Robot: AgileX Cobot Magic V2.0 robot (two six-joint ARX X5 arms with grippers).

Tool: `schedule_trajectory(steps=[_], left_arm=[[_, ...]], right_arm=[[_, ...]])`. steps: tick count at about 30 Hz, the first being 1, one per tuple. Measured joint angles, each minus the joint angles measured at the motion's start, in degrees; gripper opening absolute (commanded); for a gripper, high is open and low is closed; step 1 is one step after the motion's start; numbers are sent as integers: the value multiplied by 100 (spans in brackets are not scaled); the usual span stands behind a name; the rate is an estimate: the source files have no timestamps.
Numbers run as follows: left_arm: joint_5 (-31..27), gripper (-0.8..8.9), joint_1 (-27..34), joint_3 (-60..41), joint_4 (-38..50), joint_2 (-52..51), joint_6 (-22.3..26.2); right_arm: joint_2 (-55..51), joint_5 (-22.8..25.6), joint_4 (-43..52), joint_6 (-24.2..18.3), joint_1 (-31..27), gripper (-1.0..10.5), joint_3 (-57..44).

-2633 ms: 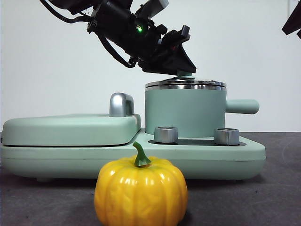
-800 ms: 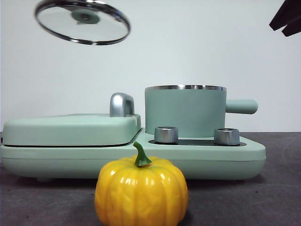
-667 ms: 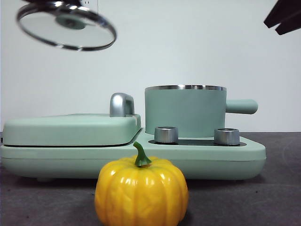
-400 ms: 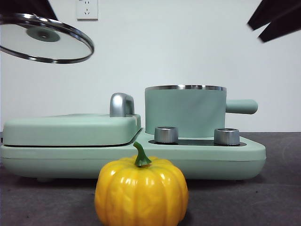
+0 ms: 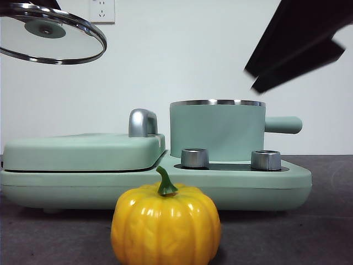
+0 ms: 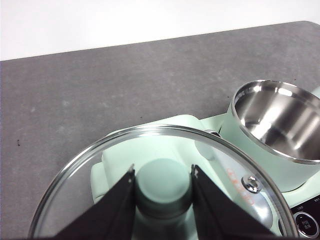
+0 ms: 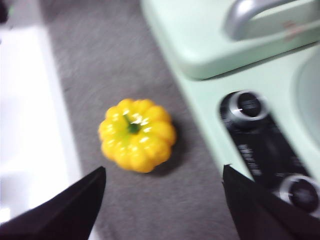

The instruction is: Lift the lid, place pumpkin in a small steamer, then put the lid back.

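Since earlier: glass lid [image 5: 51, 33] swung off the small steamer [image 5: 217, 130], left gripper [image 6: 163, 176] clamped on its knob; right gripper [image 7: 162, 192] spread wide, descended over the plastic pumpkin [image 7: 137, 134] below-ahead; probably light, stiff, slippery—grasp across ribs.

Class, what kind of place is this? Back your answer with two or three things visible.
Probably a staged robot test bench, not a real kitchen: a plastic pumpkin on a bare grey table, a mint-green cooker with its small steamer, and a plain white wall with one socket.
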Motion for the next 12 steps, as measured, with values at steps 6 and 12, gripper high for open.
schedule_trajectory(steps=[6,12], left_arm=[[0,10,0,0,0,0,-2],[0,10,0,0,0,0,-42]], right_arm=[[621,144,345,-61,422,397,0],[1143,144,763,-129,741,404,0]])
